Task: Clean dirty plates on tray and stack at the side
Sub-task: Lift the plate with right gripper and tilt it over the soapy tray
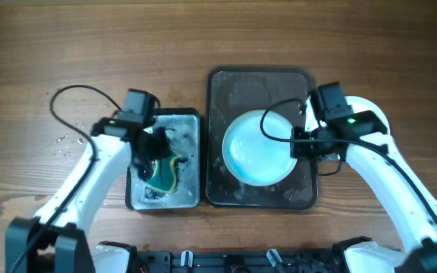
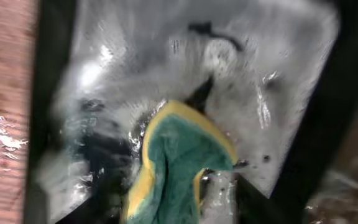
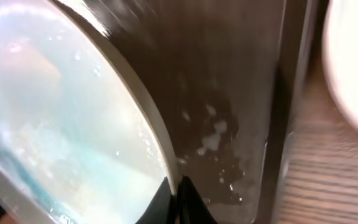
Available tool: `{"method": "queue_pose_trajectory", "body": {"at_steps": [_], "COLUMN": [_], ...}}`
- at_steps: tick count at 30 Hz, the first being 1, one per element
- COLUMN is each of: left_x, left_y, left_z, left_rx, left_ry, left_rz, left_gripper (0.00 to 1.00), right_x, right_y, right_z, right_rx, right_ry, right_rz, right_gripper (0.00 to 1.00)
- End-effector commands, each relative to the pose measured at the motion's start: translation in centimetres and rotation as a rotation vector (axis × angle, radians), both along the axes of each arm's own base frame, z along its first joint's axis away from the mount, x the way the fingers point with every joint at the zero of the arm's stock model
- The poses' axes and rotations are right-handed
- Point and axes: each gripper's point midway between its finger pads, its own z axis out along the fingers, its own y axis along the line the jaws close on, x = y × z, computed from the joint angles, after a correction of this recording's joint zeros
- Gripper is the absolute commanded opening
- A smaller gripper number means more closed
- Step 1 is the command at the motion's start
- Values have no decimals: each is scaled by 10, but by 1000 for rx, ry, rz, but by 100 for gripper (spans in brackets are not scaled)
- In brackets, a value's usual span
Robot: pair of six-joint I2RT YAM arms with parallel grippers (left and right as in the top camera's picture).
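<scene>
Left tool (image 1: 154,155) letting go of green-yellow sponge (image 2: 179,158) in wet black tub (image 1: 192,121), right tool (image 3: 178,202) pinching rim of pale plate (image 1: 256,148), plate on dark tray (image 1: 260,83), wooden desk (image 1: 89,45)

The sponge (image 2: 179,162) is green, edged yellow; the basin (image 2: 50,93) under it is black-rimmed and foamy grey. At the right gripper (image 1: 302,144), the plate (image 1: 260,148) is pale blue-white on a dark brown tray (image 1: 260,82).

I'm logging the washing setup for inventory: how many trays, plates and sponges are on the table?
Trays: 2 (small black tray of soapy water, large dark rectangular tray)
Plates: 2 (round pale blue plate, white plate at right)
Sponges: 1 (green-and-yellow sponge)
Total: 5
</scene>
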Motion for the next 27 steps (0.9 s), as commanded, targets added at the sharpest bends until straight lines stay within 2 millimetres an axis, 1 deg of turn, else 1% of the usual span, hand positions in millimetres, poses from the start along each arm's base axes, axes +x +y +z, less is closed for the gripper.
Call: {"method": "queue_pose_trajectory", "body": {"at_steps": [1, 3, 5, 6, 7, 9, 11, 13, 14, 17, 18, 20, 25, 27], "left_x": [23, 26, 24, 22, 19, 14, 5, -3, -8, -18, -21, -25, -25, -25], "left_y": [3, 11, 23, 32, 37, 43, 50, 55, 57, 63, 66, 66, 66, 66], "left_z": [59, 85, 112, 130, 143, 164, 182, 195, 203, 216, 218, 220, 219, 219], "left_rx": [-130, -167, -191, -200, -211, -236, -242, -233, -227, -195, -176, -167, -167, -167], "left_ry": [-143, -194, -252, -296, -333, -400, -468, -522, -555, -612, -624, -631, -629, -629], "left_rz": [40, 55, 96, 124, 142, 162, 186, 200, 207, 221, 230, 235, 235, 235], "left_gripper": [66, 68, 75, 82, 85, 100, 100, 100, 100, 100, 100, 100, 100, 100], "right_x": [8, 12, 18, 24, 27, 31, 38, 43, 46, 45, 42, 35, 14, 7], "right_y": [20, 35, 47, 64, 80, 106, 134, 153, 162, 173, 176, 183, 198, 202], "right_z": [28, 38, 51, 62, 70, 78, 84, 89, 96, 120, 130, 141, 162, 167], "right_rx": [-19, -51, -105, -126, -128, -132, -175, -224, -273, -374, -411, -451, -521, -526], "right_ry": [-89, -144, -200, -246, -277, -322, -403, -495, -574, -739, -798, -867, -991, -1020], "right_rz": [102, 156, 195, 236, 268, 302, 336, 351, 348, 317, 303, 300, 313, 314], "right_gripper": [4, 4, 4, 4, 4, 4, 4, 4, 4, 4, 4, 4, 4, 4]}}
